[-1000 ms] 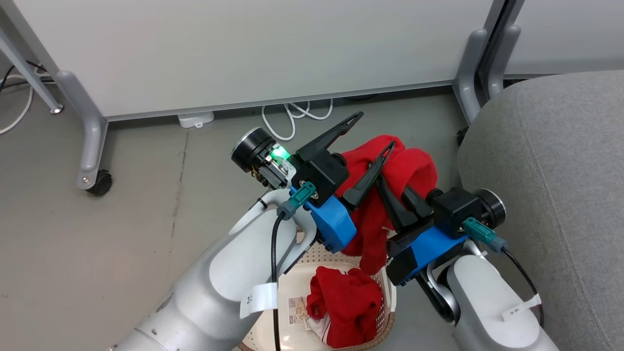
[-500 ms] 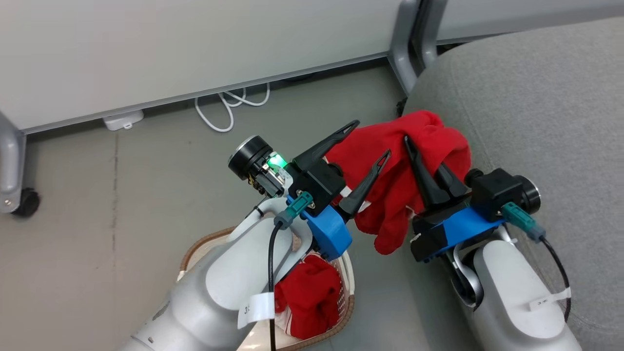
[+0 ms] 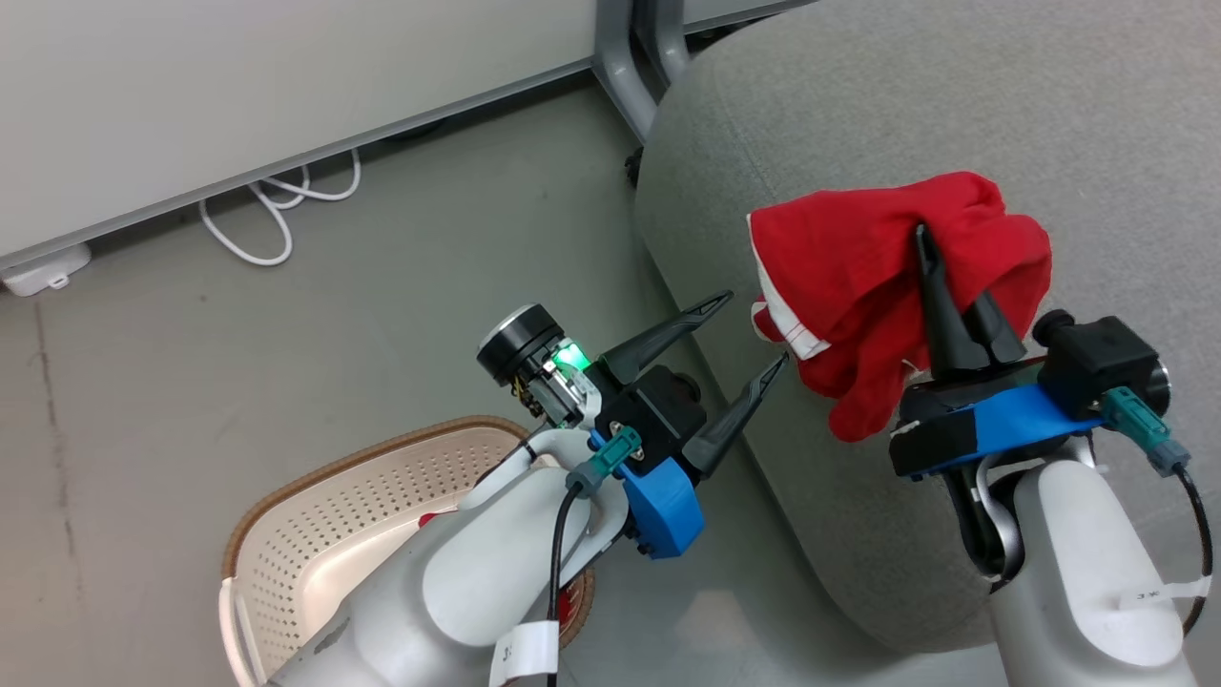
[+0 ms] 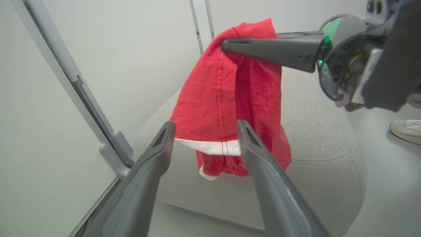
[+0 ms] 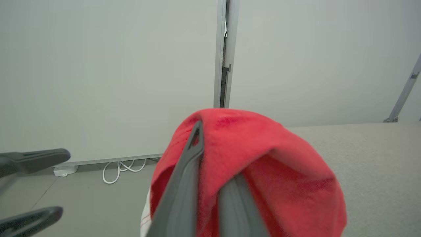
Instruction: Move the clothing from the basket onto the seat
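Right end effector [image 3: 952, 272] clenches a red garment [image 3: 849, 258] above the seat [image 3: 954, 86], frame right, not yet released; left end effector [image 3: 754, 329] spread, empty.

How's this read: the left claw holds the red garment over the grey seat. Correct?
Wrong arm. The right claw holds the red garment over the grey seat. The head view shows it: the fabric drapes over that claw's shut fingers, while the left claw stands open and empty beside it.
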Controlling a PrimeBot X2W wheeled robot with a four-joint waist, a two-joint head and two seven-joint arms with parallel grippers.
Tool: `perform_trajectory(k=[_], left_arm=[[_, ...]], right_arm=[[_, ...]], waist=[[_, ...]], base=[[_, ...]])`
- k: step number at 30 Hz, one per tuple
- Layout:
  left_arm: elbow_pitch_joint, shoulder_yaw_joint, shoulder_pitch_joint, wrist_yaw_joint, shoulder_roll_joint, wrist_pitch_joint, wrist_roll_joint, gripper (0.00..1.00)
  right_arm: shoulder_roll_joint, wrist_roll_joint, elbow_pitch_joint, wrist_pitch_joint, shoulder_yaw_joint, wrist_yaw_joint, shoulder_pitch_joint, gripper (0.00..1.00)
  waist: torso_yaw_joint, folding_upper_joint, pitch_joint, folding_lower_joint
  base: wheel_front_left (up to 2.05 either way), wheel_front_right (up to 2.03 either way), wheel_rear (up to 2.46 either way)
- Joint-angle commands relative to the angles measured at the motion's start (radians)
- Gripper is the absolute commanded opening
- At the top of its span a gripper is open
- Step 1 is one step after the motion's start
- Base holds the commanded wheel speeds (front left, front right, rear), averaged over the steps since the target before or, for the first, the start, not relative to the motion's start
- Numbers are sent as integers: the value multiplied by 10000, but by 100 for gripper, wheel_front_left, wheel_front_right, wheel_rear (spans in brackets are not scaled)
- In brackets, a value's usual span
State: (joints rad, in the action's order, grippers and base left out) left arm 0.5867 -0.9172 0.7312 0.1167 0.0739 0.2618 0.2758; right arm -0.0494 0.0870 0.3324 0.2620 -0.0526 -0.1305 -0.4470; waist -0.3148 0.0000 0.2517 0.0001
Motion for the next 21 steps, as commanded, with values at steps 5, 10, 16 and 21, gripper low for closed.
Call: perform_trajectory(k=[5, 10, 16, 21], left_arm=[[19, -299, -236, 79, 97, 48, -33, 100], [37, -578, -330, 106, 65, 48, 38, 100], [21, -726, -305, 131, 153, 48, 88, 100], [-83, -683, -162, 136, 217, 48, 112, 100]], right_arm=[[-14, -114, -330, 45, 694, -5, 362, 0], [-14, -205, -532, 45, 1216, -5, 663, 0], [-14, -120, -769, 45, 1578, -5, 887, 0], [-14, -127, -929, 45, 1656, -3, 1031, 0]], waist=[[-730, 0, 201, -1], [-979, 0, 281, -1], [-1143, 0, 379, -1], [-1140, 0, 438, -1]], base=[[0, 0, 0], [0, 0, 0], [0, 0, 0], [0, 0, 0]])
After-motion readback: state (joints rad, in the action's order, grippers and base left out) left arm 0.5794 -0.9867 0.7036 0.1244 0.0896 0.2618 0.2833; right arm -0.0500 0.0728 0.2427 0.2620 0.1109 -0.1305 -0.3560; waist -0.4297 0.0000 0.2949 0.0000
